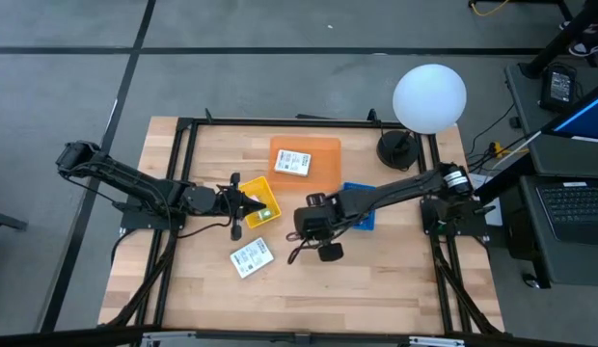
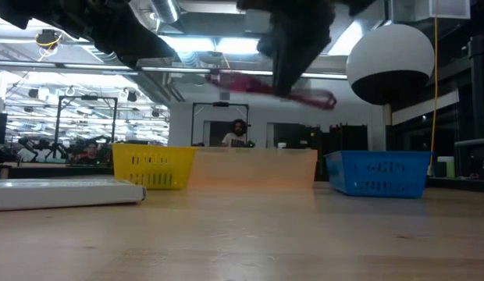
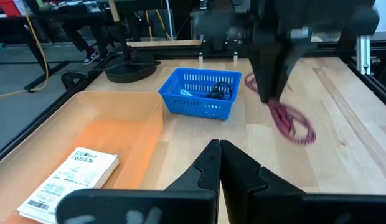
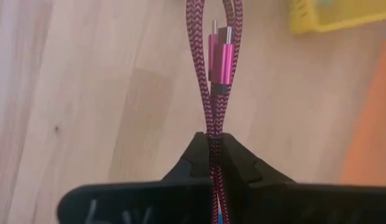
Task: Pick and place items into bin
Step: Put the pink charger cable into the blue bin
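My right gripper [image 4: 215, 142] is shut on the dark red looped cord [image 4: 213, 74], whose pink plugs [image 4: 221, 57] show beyond the fingers. In the low view the cord [image 2: 308, 97] is in the air below that gripper [image 2: 293, 74], well above the table. My left gripper [image 3: 219, 150] is shut on nothing and hovers by the yellow bin [image 1: 263, 202]. One white packet [image 1: 292, 162] lies flat in the orange bin [image 1: 323, 149]. Another packet [image 1: 251, 257] lies flat on the table. My right gripper pinches two strands of the cord's loop [image 4: 213, 127] side by side between its two fingers. The fingers come from above, pointing steeply down. The cord is lifted clear of the table and sticks out to both sides below the fingers [image 3: 291, 123].
A blue basket [image 1: 362, 210] with dark pieces inside stands right of the orange bin, under my right arm. The yellow bin holds a small green item [image 1: 267, 213]. A white globe lamp [image 1: 429, 96] stands at the far right corner. Bare wood lies along the near edge.
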`<action>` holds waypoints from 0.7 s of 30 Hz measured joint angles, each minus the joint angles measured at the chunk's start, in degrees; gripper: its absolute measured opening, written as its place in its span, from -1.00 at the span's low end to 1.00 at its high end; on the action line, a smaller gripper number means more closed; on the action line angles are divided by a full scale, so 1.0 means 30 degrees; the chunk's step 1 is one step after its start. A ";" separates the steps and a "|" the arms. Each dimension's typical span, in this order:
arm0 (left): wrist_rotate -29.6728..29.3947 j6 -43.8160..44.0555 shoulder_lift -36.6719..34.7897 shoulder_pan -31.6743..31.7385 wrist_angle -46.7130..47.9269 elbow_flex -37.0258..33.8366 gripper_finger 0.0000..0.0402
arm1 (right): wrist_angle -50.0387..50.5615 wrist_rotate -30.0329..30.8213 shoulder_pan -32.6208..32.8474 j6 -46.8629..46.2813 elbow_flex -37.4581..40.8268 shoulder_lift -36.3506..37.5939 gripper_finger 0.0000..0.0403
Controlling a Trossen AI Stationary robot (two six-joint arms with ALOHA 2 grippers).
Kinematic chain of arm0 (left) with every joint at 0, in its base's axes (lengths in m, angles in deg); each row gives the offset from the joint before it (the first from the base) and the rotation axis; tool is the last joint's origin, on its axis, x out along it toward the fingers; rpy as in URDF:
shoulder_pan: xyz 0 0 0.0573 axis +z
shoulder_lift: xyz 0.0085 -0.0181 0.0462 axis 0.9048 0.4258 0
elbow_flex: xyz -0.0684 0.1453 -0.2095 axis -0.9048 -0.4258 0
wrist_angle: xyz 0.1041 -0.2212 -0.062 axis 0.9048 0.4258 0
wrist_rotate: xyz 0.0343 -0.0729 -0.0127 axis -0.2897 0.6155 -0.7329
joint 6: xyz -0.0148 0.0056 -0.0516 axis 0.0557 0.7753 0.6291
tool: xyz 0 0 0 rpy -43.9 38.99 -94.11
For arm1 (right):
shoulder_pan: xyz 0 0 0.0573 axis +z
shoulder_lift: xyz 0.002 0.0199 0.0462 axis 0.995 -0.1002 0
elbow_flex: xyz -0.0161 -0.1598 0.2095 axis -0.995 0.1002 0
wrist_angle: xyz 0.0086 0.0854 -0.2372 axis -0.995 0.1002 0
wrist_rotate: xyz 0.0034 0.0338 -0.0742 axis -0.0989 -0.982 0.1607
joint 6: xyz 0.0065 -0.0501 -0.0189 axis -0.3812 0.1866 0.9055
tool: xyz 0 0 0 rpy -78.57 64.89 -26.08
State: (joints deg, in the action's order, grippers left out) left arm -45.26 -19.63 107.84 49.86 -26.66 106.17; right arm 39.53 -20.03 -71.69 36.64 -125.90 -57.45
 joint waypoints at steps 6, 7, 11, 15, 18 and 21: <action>0.0003 0.0131 0.0000 -0.0003 0.0003 0.0000 -0.98 | 0.0037 0.0511 0.0000 -0.0958 0.0730 0.1118 -1.00; 0.0005 0.0131 0.0000 -0.0007 0.0002 0.0000 -0.98 | -0.0073 0.0521 0.0000 -0.0980 0.1054 0.1288 -1.00; 0.0007 0.0138 0.0000 0.0000 0.0006 0.0000 -0.98 | -0.0818 0.0850 0.0000 -0.1994 0.2720 0.2115 -1.00; 0.0007 0.0146 0.0000 0.0000 0.0006 0.0000 -0.98 | -0.1104 0.1176 -0.0048 -0.3431 0.4636 0.3405 -1.00; 0.0007 0.0146 0.0000 -0.0003 0.0006 0.0000 -0.98 | -0.1494 0.1931 -0.0080 -0.4646 0.6205 0.4706 -1.00; 0.0007 0.0211 0.0000 0.0000 0.0006 0.0000 -0.98 | -0.1671 0.2865 -0.0080 -0.6912 0.7674 0.6240 -1.00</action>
State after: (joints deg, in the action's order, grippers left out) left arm -45.24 -19.00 107.84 49.86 -26.64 106.17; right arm 34.52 -11.44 -71.93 15.90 -102.87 -38.73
